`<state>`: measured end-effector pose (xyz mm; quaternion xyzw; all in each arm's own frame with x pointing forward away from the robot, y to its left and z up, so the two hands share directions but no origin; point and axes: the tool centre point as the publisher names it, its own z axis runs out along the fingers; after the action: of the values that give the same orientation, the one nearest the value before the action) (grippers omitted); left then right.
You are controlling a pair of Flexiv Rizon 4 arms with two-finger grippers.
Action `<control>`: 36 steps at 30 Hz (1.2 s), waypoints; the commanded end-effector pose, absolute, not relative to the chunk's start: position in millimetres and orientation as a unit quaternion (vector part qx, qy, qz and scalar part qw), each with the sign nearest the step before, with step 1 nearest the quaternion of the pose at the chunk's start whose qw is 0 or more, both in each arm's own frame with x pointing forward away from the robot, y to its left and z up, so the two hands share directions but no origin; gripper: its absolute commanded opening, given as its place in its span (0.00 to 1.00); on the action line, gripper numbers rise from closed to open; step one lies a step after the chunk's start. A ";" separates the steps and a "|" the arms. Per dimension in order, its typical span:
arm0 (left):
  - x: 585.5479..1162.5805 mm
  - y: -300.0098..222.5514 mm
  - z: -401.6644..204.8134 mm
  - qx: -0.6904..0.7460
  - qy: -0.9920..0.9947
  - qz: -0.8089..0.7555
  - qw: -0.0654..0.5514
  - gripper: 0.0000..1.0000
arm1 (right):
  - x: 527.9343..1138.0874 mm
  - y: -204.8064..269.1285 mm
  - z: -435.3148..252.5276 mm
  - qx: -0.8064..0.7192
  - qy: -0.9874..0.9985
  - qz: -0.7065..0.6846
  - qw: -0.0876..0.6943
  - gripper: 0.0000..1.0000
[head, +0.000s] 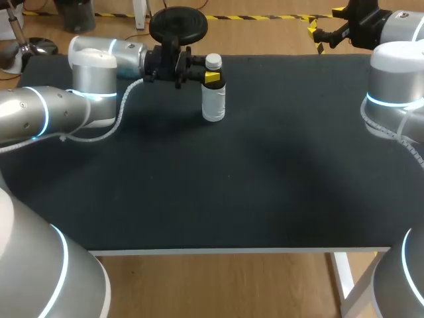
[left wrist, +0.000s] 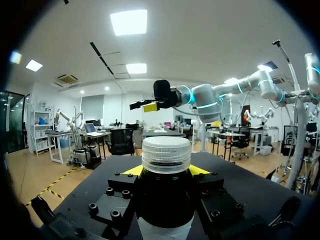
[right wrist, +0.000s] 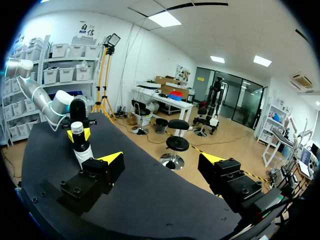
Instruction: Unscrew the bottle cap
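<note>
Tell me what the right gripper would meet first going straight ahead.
Likely nothing: the right gripper points out over the table. The bottle, held in the left gripper, stands off to one side of that line, though depth is unclear.

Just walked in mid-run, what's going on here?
The left gripper is shut on the white bottle just below its cap, holding it upright on the black table. The cap is still on. The right gripper is open, off to the right and well clear of the bottle.
</note>
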<state>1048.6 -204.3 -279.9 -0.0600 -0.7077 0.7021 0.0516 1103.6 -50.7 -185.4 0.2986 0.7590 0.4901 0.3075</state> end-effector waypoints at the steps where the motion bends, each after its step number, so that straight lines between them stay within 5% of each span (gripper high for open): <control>1: 1047.9 -204.8 -278.5 -0.059 -0.709 0.701 0.051 0.00 | 1103.6 -50.6 -185.0 0.299 0.760 0.489 0.307 1.00; 36: 1047.9 -204.8 -278.5 -0.059 -0.709 0.701 0.051 0.00 | 1075.1 61.5 -200.8 0.198 0.715 0.649 0.171 1.00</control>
<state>1048.5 -204.3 -279.9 -0.0600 -0.7078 0.7020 0.0515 1074.9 52.1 -196.2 0.1969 0.7167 0.6476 0.1679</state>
